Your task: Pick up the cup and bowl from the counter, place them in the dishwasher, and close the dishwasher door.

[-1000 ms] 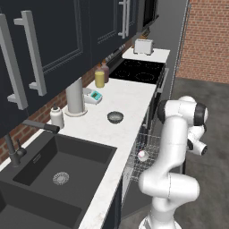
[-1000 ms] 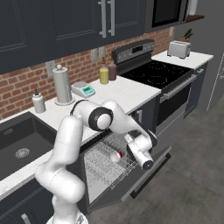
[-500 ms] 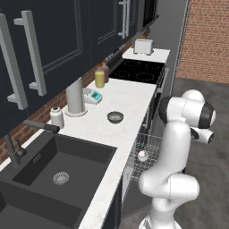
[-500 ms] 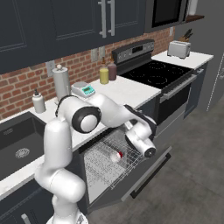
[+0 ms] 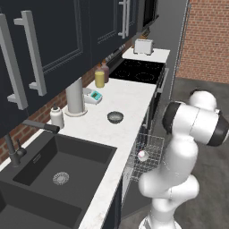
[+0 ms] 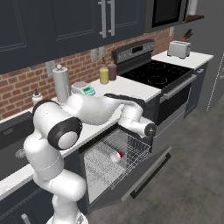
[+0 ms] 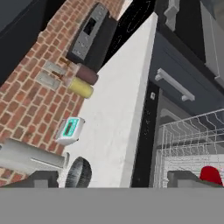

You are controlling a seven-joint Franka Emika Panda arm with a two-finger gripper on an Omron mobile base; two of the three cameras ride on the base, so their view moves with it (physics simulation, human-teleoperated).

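The red cup [image 6: 116, 156] lies in the silver rack [image 6: 131, 144] of the dishwasher, also seen as the cup [image 5: 142, 155] and cup [image 7: 211, 174]. The grey bowl [image 5: 115, 117] stands on the white counter [image 5: 129, 98], near its front edge. My gripper [image 7: 114, 180] is open and empty, up at counter height over that edge. In the hand view the bowl [image 7: 78, 173] is close beside one fingertip. The arm [image 6: 124, 99] hides the bowl in the right base view. The dishwasher door [image 6: 131, 183] hangs open, dropped down.
Along the wall stand a yellow jar [image 5: 99, 79], a teal scale [image 5: 95, 95], a paper towel roll [image 5: 74, 96] and a small bottle [image 5: 57, 117]. The dark sink [image 5: 53, 165] lies to the left, and the black cooktop [image 5: 138, 71] and toaster [image 5: 143, 46] further along.
The arm has lifted from the dishwasher rack up to the counter edge. The cup stays in the rack. The jaws stay open.
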